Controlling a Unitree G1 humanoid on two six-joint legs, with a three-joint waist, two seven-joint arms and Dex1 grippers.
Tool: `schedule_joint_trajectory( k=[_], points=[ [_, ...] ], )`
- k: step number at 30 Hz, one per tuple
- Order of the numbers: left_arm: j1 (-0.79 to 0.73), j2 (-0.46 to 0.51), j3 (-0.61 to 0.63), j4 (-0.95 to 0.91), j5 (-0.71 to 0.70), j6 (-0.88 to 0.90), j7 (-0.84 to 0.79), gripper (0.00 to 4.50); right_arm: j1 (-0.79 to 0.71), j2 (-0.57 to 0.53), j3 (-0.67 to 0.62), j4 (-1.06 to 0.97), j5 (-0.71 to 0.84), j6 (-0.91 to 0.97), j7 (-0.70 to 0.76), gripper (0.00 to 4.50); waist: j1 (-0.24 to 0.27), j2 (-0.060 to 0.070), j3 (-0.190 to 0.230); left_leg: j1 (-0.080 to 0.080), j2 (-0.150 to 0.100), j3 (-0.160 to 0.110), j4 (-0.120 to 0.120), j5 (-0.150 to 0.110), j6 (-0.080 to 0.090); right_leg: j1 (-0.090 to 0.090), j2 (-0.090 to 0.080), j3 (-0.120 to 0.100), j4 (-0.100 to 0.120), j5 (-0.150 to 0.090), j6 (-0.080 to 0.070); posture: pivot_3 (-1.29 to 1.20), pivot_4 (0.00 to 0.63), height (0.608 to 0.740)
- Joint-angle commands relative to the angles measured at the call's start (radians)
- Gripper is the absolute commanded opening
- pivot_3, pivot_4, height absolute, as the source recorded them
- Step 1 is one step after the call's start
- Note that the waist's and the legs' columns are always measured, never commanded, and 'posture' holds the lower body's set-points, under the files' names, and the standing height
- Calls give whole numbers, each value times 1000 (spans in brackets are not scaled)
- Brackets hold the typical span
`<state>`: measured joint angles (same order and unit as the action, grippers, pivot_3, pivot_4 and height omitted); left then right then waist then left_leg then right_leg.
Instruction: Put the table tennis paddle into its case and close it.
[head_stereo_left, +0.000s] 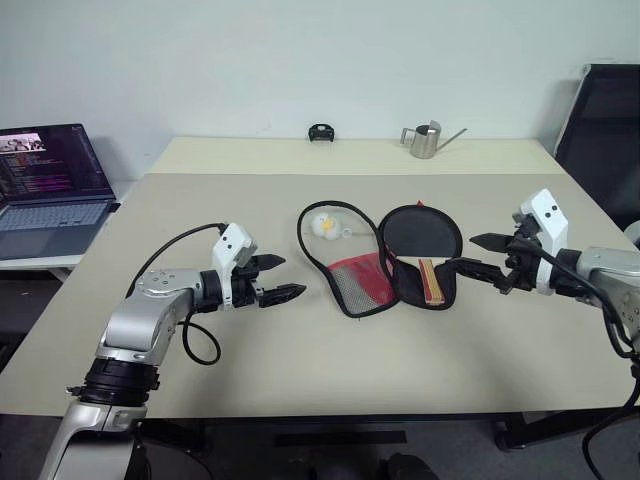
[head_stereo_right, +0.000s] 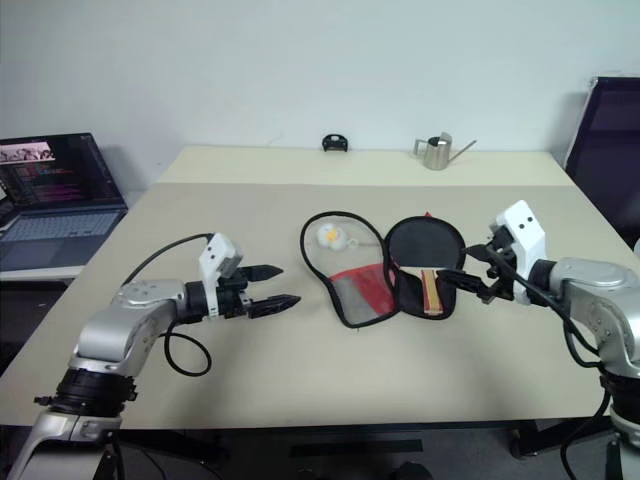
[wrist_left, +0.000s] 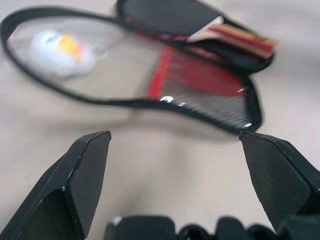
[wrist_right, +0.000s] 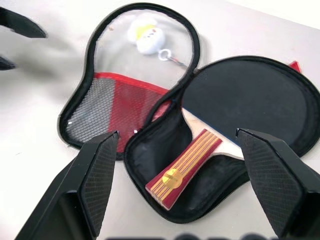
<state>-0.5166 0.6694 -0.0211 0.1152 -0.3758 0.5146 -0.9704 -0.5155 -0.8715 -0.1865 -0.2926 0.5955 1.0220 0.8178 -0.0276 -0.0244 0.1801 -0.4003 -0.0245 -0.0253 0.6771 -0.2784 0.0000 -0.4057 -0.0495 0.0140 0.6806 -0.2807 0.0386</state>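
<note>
The case (head_stereo_left: 347, 288) lies unzipped and spread flat at the table's middle. Its left half has a clear window, a red mesh panel and a small white and yellow charm (head_stereo_left: 324, 226). The table tennis paddle (head_stereo_left: 422, 236) rests in the right half (wrist_right: 150, 150), black face up, striped handle (wrist_right: 183, 167) toward the front edge. Left of the case, a short gap away, my left gripper (head_stereo_left: 290, 277) hovers open and empty, pointing at the mesh (wrist_left: 205, 92). My right gripper (head_stereo_left: 463, 253) is open and empty just right of the paddle's half, pointing at it.
An open laptop (head_stereo_left: 50, 185) sits on a side desk at the far left. A metal watering can (head_stereo_left: 427, 140) and a small black object (head_stereo_left: 320, 132) stand at the table's far edge. A black chair (head_stereo_left: 605, 120) is at the back right.
</note>
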Motion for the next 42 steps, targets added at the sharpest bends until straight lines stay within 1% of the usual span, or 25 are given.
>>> schedule_joint_trajectory(
  k=[1,4,8,13,20,26,30,36,38,42],
  points=[
    [-15,-16,14,27,29,-47,27,4500,-21,-40,-39,-18,54,-29,71,4073,0,0,0,0,0,0,0,0,0,0,0,0,0,0,0,0,150,740],
    [-48,-56,5,111,77,-75,90,4500,-35,-68,-53,-6,76,-30,96,4073,2,0,0,0,0,0,0,0,0,0,0,0,0,0,0,0,150,740],
    [-89,-97,-7,209,117,-100,120,4500,-46,-81,-51,-1,83,-35,97,4073,4,0,0,0,0,0,1,0,0,0,-1,0,0,0,0,0,150,740],
    [-203,-190,-7,429,152,-141,171,4500,-40,-80,-55,-5,82,-41,92,4073,10,-1,0,0,0,0,1,0,0,0,-1,0,0,0,0,0,150,740],
    [-324,-274,-52,650,231,-257,156,4500,-27,-78,-65,-19,93,-34,81,4073,11,-1,0,-1,-1,0,1,0,0,0,-1,-1,0,0,0,0,150,740],
    [-415,-350,-73,729,259,-322,107,4500,-9,-87,-80,-26,105,-33,68,4073,26,-1,0,-1,-1,0,1,0,0,0,-1,-1,0,0,0,0,150,740],
    [-485,-396,-68,760,256,-347,65,4500,6,-93,-95,-35,113,-28,58,4073,27,-2,1,-2,-1,0,1,0,0,0,-1,-1,0,0,0,0,150,740],
    [-606,-477,-78,858,273,-413,23,4500,24,-96,-122,-55,123,-16,41,4073,28,-2,1,-2,-1,0,1,0,0,0,-1,-1,0,0,0,0,150,740],
    [-639,-500,-79,901,283,-438,23,4500,32,-96,-131,-66,130,-10,32,4073,27,-2,1,-2,-1,0,1,0,0,0,-1,-1,0,0,0,0,150,740],
    [-732,-586,-72,1040,314,-501,88,4500,69,-94,-170,-107,154,14,-2,4073,28,-2,1,-2,-1,0,1,0,0,0,0,-2,0,0,0,0,150,740]
  ],
)
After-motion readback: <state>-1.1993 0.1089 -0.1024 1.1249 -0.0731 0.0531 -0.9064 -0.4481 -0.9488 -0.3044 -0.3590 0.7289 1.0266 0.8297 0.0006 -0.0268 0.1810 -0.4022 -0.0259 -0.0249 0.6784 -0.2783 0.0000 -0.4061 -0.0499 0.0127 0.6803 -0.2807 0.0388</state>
